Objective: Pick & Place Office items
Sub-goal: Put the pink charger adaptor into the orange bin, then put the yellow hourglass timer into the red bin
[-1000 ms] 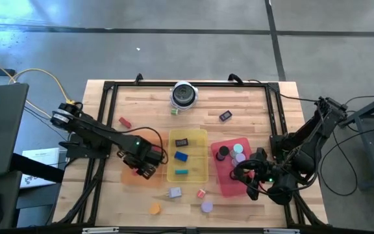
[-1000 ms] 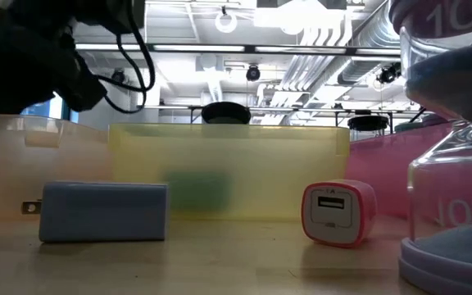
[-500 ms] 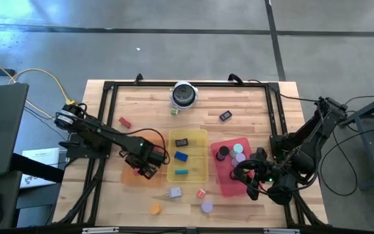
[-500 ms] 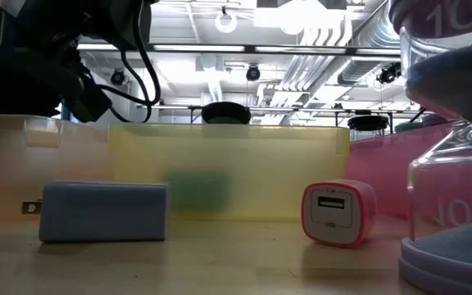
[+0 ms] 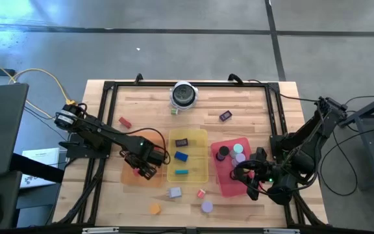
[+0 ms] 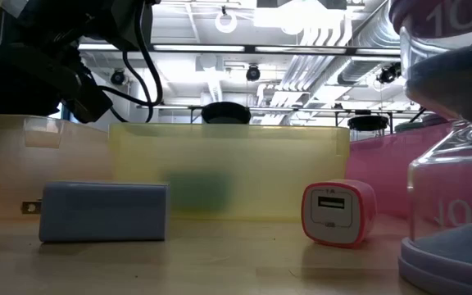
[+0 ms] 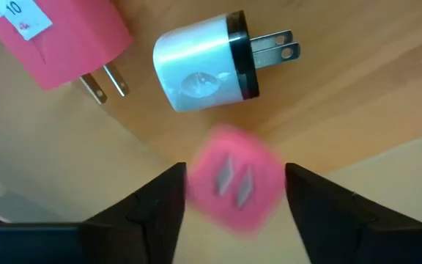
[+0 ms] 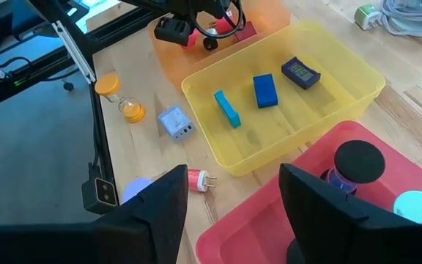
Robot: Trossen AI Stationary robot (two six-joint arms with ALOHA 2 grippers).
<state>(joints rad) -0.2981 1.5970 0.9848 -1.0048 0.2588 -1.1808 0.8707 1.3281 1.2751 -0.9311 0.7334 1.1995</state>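
Observation:
My left gripper hangs pointing down over the orange tray, open. A small pink plug shows blurred between and below its fingertips, prongs toward the camera and apart from both. A white-and-black plug and a pink labelled plug lie on the tray floor. My right gripper waits open and empty above the red tray, which holds upright hourglasses. The yellow tray holds black, blue and teal blocks.
Loose on the wood lie a grey-blue plug, a pink plug, orange and purple hourglasses, a red bit, a green bit and a dark block. A silver-and-black round object stands at the far edge.

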